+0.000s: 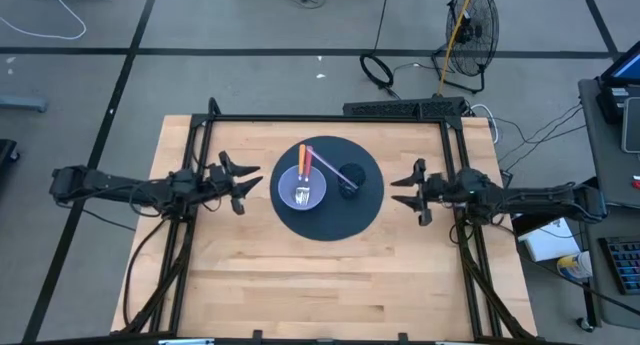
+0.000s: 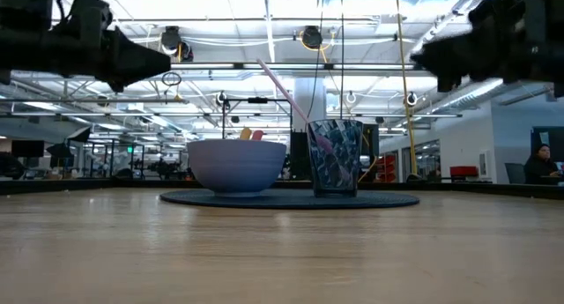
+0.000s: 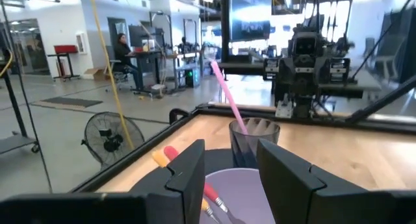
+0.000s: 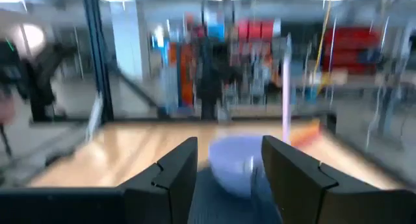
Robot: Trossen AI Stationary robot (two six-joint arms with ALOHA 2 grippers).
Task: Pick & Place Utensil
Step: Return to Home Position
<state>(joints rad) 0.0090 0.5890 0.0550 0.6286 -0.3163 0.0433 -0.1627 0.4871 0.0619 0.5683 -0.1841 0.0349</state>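
Two utensils, perhaps forks, in bowl.

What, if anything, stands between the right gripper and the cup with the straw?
Nothing visible. Only bare mat and table separate the open right gripper from the cup; the bowl sits beyond it, toward the left gripper.

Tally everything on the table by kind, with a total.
mat: 1
bowl: 1
cup: 1
straw: 1
utensils in the bowl: 2
Total: 6
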